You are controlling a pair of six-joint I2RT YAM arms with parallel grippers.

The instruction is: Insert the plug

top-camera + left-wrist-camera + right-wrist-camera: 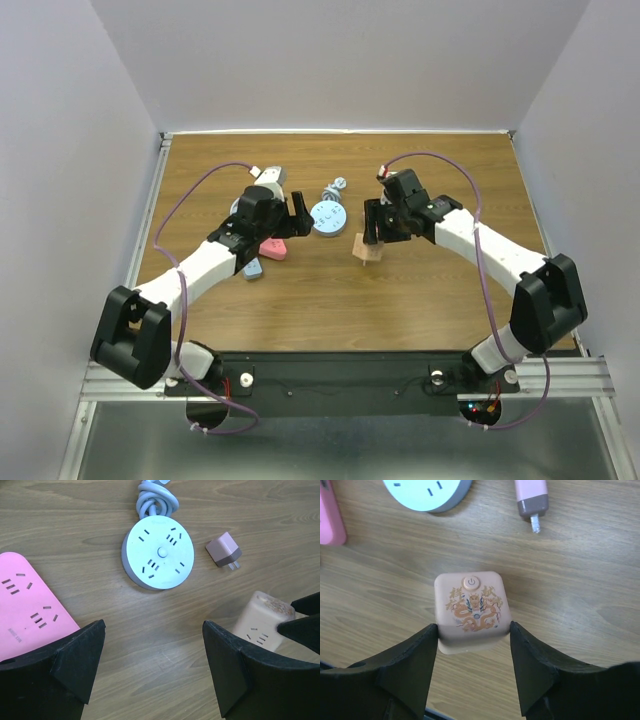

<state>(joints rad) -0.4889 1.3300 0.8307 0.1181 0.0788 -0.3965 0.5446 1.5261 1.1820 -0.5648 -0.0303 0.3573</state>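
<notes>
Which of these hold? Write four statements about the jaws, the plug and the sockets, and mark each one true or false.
1. The right jaws grip the peach cube socket from both sides. True.
2. The left jaws hold the small pink plug. False: they are open and empty, and the plug lies on the table beside the round blue socket.
3. The round blue socket has a looped cord at its far edge. True.
4. The plug sits inserted in the pink power strip. False: it lies loose with its prongs bare, apart from every socket.
</notes>
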